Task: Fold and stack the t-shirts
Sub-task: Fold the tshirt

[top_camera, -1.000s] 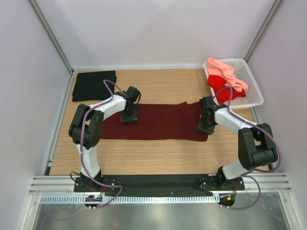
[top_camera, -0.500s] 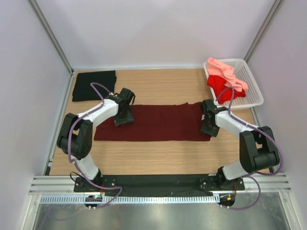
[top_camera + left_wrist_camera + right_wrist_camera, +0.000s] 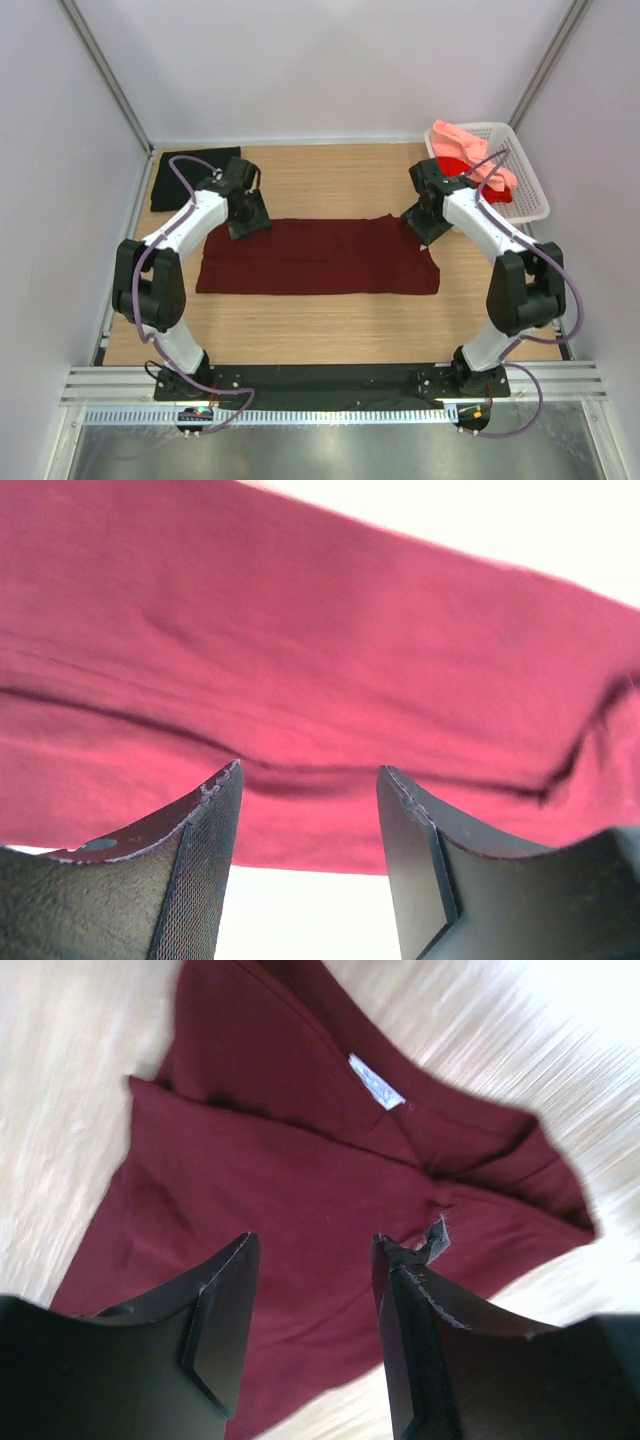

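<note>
The dark maroon t-shirt (image 3: 318, 256) lies flat on the table as a long folded band. It fills the left wrist view (image 3: 320, 670), and in the right wrist view (image 3: 300, 1190) its white neck label (image 3: 378, 1084) shows. My left gripper (image 3: 248, 218) is open and empty above the band's far left corner. My right gripper (image 3: 424, 224) is open and empty above its far right corner. A folded black t-shirt (image 3: 190, 180) lies at the far left. The bright red t-shirt (image 3: 462, 178) and the salmon pink t-shirt (image 3: 470, 145) hang over the basket.
The white lattice basket (image 3: 525, 180) stands at the far right against the wall. Grey walls close the table on three sides. A black rail with the arm bases (image 3: 330, 378) runs along the near edge.
Both grippers let go of the maroon shirt and rose away toward the far side. The shirt's near edge lies flat and straight.
</note>
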Controlling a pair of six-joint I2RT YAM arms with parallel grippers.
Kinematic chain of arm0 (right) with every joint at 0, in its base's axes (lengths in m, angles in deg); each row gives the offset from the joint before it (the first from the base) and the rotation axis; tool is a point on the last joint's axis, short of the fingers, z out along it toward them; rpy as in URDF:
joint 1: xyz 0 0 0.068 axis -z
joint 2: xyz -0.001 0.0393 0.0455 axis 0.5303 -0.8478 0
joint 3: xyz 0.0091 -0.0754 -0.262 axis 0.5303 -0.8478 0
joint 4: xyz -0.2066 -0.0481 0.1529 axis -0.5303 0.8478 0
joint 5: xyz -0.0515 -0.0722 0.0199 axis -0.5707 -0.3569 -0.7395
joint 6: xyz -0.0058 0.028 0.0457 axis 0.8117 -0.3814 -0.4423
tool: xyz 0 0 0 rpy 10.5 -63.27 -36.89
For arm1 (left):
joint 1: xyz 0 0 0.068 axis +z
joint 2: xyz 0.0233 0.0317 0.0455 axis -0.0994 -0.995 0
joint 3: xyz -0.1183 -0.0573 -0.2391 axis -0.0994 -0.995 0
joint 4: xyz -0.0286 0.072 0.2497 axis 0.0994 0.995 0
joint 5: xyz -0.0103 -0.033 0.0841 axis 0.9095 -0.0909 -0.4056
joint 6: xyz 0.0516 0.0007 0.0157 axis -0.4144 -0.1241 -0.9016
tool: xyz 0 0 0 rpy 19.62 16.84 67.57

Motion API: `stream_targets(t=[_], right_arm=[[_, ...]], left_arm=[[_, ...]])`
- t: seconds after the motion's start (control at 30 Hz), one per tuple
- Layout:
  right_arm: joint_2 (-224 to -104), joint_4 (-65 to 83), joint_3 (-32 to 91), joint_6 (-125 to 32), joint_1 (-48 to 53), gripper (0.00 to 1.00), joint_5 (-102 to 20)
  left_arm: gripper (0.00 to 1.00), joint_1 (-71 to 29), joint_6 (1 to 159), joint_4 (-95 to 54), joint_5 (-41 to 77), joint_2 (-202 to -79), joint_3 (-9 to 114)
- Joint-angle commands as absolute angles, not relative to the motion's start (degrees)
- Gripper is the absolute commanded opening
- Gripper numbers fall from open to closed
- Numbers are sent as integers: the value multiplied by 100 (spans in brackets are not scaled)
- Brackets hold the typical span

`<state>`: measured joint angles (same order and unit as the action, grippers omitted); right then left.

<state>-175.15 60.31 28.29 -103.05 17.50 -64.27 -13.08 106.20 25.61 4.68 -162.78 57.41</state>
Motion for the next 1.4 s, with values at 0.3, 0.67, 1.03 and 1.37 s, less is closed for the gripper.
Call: stream_targets(t=[0.3,0.67,1.03,1.37], right_arm=[[-19302,5869,3535,-11575,1365,57,-6781],[-20014,4954,3850,-10124,1295,58,-7133],[-21165,3857,5204,-8190,1295,58,-6501],[-22563,3978,7813,-6397,1295,57,-5183]], left_arm=[[56,-28,10876,2626,456,-16930,5286],[54,544,11534,2723,96,-16326,4082],[58,492,11511,3137,-669,-14760,4495],[57,-466,10078,2196,261,-15381,4231]])
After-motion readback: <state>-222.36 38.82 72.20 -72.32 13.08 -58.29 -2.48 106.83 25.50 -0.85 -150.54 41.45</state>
